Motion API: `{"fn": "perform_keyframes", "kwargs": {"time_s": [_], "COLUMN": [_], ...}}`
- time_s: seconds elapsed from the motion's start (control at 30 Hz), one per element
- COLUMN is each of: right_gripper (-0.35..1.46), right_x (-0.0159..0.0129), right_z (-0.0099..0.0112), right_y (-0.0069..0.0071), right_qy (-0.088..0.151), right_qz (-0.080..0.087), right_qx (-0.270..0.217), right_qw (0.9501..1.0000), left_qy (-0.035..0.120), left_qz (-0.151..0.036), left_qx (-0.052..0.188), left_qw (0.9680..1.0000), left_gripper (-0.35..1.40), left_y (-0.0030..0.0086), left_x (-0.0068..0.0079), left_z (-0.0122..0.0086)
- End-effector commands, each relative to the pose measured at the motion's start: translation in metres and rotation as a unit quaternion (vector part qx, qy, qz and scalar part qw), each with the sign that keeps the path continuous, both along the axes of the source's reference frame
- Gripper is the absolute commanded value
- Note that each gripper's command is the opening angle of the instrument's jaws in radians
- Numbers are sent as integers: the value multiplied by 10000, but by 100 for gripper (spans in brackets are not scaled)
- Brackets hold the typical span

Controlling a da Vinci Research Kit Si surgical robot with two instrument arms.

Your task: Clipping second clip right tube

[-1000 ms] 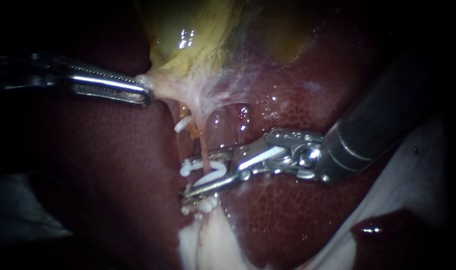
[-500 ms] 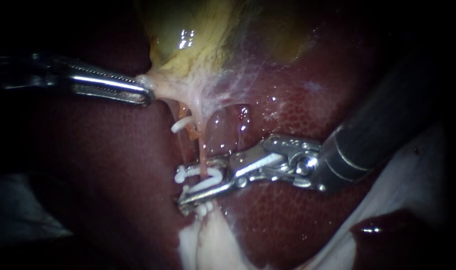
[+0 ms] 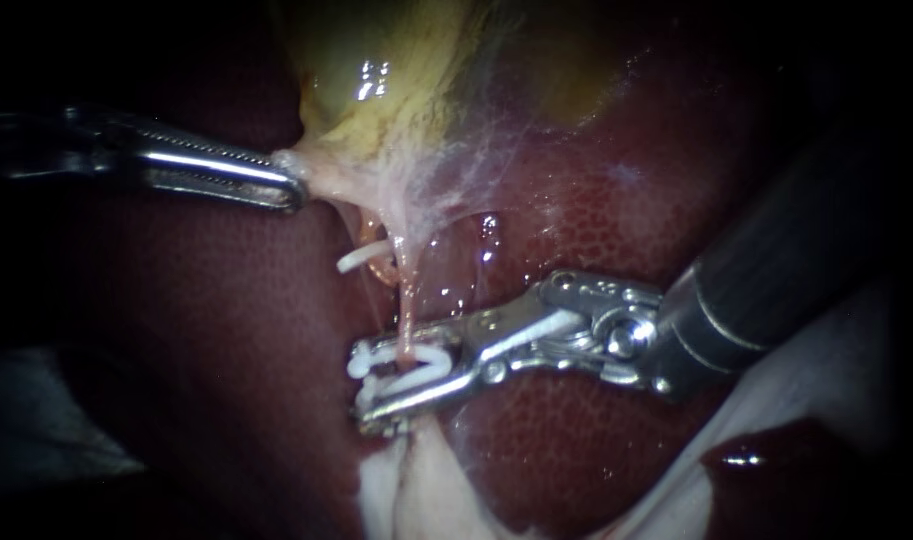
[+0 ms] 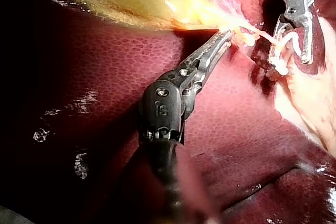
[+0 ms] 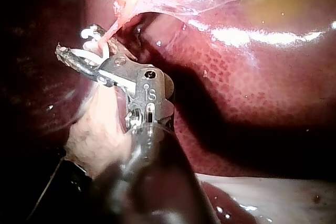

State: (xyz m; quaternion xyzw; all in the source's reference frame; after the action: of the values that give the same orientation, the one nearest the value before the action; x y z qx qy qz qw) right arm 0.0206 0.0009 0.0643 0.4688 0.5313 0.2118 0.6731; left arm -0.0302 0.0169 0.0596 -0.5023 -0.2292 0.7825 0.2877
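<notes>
A thin pink tube (image 3: 406, 300) runs down from the yellow gallbladder (image 3: 416, 70) over the dark red liver (image 3: 596, 220). My right instrument (image 3: 364, 385) comes in from the right, and its jaws straddle the tube with a white clip (image 3: 421, 362) held between them, the clip bent around the tube. Another white clip (image 3: 359, 259) sits higher up, on the tissue just left of the tube. My left instrument (image 3: 288, 188) is shut on the pale tissue at the gallbladder's neck and holds it taut to the left. In the right wrist view the clip (image 5: 97, 45) lies in my right instrument's jaws (image 5: 79, 51).
Pale whitish tissue (image 3: 406, 490) lies below the clipped spot, and more (image 3: 826, 380) lies at the lower right. Thin webbing (image 3: 476, 150) spans between the gallbladder and the liver. In the left wrist view my right instrument (image 4: 286, 51) stands just beyond my left instrument's jaws (image 4: 223, 38).
My right instrument's jaws have moved slightly down, still holding the white clip open around the tube. The tube has straightened slightly. The left instrument has not moved.
</notes>
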Motion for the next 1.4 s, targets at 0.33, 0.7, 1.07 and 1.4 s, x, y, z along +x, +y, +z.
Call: {"fn": "perform_keyframes", "kwargs": {"time_s": [0.33,0.7,1.07,1.4], "right_gripper": [30,10,-12,-35], "right_x": [2,2,1,-2], "right_z": [-4,-3,-3,-3], "right_y": [-4,-5,-5,-7], "right_qy": [131,75,57,-46], "right_qz": [-298,-298,-307,-326], "right_qx": [177,305,360,631], "right_qw": [9993,9991,9989,9975], "left_qy": [0,0,0,1], "left_qz": [0,0,-1,-1], "left_qx": [0,-1,0,-1], "left_qw": [10000,10000,10000,10000], "left_gripper": [-35,-35,-35,-35], "left_y": [0,0,0,0], "left_x": [0,0,0,0], "left_z": [0,0,0,0]}}
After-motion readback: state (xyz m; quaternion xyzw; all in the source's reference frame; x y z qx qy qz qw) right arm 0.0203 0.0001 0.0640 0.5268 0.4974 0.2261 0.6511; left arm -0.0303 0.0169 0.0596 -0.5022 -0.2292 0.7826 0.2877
